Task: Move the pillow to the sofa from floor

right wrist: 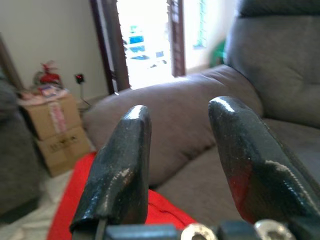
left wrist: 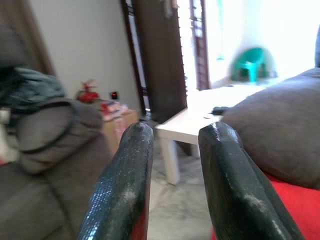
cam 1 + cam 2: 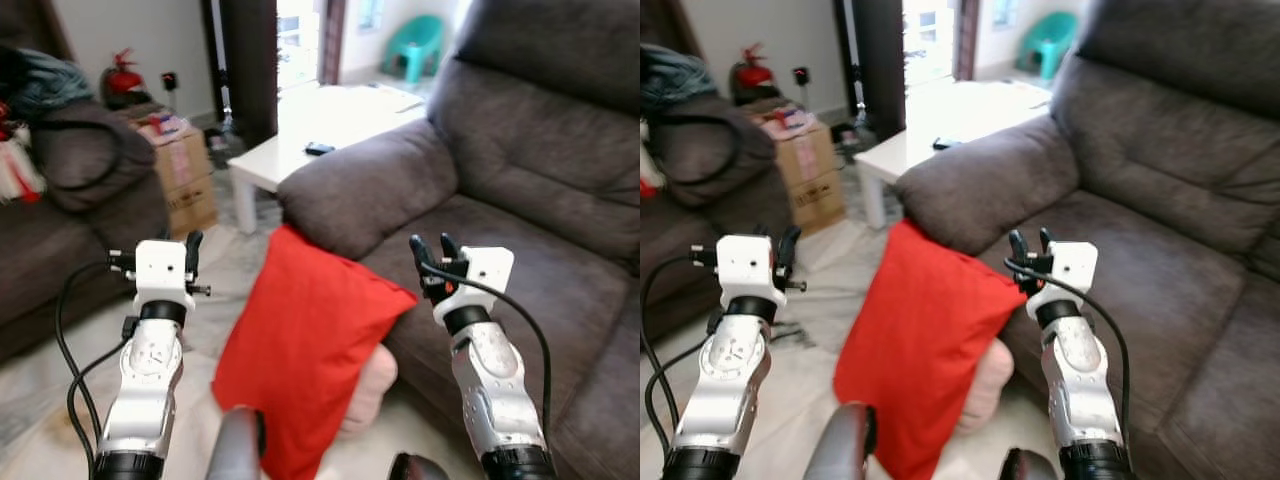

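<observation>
Living room, tiled floor (image 3: 60, 400), grey sofa (image 3: 520, 200) as landmark. Red pillow (image 3: 300, 340) standing on the floor, leaning against the sofa's front just below its armrest (image 3: 370, 185). Left gripper (image 3: 190, 250) raised away from the sofa, beside the pillow, fingers parted, holding nothing. Right gripper (image 3: 433, 250) raised over the sofa's seat edge, fingers parted, empty. White table (image 3: 320, 125) behind the armrest.

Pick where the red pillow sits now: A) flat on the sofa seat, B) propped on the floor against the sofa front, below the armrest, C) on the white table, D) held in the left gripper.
B: the red pillow stands against the sofa front, with neither gripper touching it.
</observation>
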Motion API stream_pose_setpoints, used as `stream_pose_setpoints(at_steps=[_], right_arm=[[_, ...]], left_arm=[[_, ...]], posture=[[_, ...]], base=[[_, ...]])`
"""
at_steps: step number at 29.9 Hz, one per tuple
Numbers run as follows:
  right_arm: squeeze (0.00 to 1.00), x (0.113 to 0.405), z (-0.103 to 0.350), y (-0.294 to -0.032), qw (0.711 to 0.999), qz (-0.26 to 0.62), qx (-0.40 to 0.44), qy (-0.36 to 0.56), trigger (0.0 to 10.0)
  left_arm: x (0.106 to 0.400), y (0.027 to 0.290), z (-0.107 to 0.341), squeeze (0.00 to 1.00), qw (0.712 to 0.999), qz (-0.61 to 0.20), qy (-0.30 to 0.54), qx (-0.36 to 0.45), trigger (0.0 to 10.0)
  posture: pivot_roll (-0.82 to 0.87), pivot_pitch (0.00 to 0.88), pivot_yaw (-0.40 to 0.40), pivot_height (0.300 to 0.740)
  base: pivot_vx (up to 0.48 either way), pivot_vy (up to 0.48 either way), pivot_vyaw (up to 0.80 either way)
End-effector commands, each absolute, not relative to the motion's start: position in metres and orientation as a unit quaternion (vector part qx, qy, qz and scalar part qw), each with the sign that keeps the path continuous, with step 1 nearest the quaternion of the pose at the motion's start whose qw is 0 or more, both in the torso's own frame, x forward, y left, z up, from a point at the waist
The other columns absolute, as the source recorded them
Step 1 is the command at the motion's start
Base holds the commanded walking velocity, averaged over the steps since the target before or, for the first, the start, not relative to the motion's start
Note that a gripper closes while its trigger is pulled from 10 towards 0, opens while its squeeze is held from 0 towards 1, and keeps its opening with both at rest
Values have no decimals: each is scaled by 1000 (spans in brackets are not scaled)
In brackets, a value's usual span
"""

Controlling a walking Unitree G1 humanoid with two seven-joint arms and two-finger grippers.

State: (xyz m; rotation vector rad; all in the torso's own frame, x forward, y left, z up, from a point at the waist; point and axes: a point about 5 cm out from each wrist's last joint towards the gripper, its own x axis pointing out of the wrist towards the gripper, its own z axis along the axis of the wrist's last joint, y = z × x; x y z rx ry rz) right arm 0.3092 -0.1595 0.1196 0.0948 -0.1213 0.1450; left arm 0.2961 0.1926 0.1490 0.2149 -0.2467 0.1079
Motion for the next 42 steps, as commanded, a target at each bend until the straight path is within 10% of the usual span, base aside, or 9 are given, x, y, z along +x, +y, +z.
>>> stream_pose_setpoints(at_steps=[1,42], right_arm=[[0,311,123,-157,994,77,49,-60,10000],[0,308,124,-142,988,143,40,-51,10000]], left_arm=[[296,195,152,0,986,55,-122,103,10000],[297,194,151,0,986,62,-119,98,10000]], posture=[[105,0,-84,605],[99,0,-92,556]], base=[[0,0,0],[0,0,0]])
